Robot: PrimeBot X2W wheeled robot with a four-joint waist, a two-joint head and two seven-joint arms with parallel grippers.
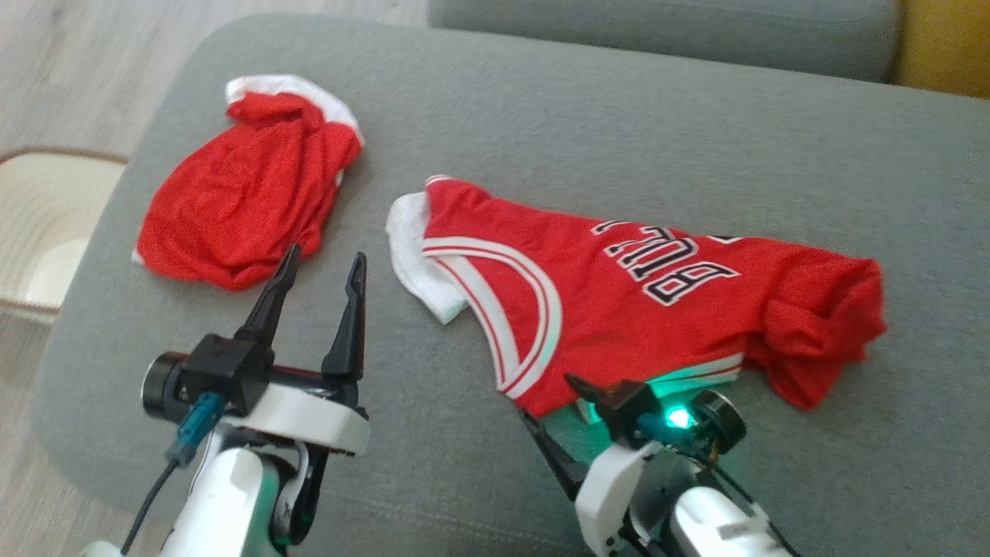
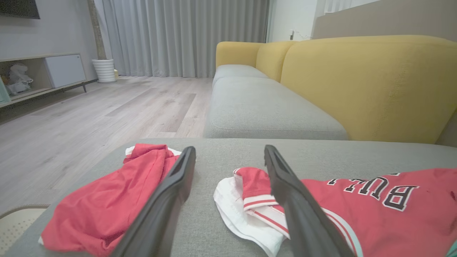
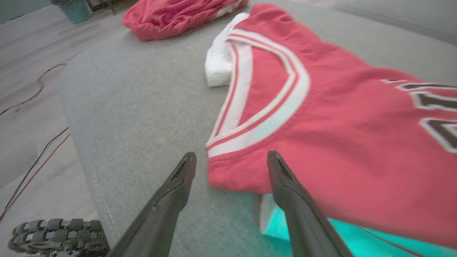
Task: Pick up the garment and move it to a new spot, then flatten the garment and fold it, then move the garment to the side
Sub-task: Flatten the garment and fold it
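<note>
**Inspector:** Well, where does the jersey [image 1: 619,309] lie?
**Robot:** On the grey cushion [image 1: 657,139], long axis across my front. Its white-trimmed opening is to my left and its bunched end to my right.
**Inspector:** Markings?
**Robot:** Black-and-white lettering [image 1: 665,267]; "BUL" is legible.
**Inspector:** Grippers?
**Robot:** My right gripper [image 1: 553,402] has its fingers apart at the jersey's near edge. My left gripper [image 1: 325,257] has its fingers apart, between the jersey and a second red garment [image 1: 232,209].

Grey ottoman [image 1: 541,100], yellow sofa [image 2: 360,82], wood floor [image 2: 89,117], curtains [image 2: 178,35].

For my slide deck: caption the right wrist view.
Open right end effector at the edge of the red jersey on the grey sofa.
</note>
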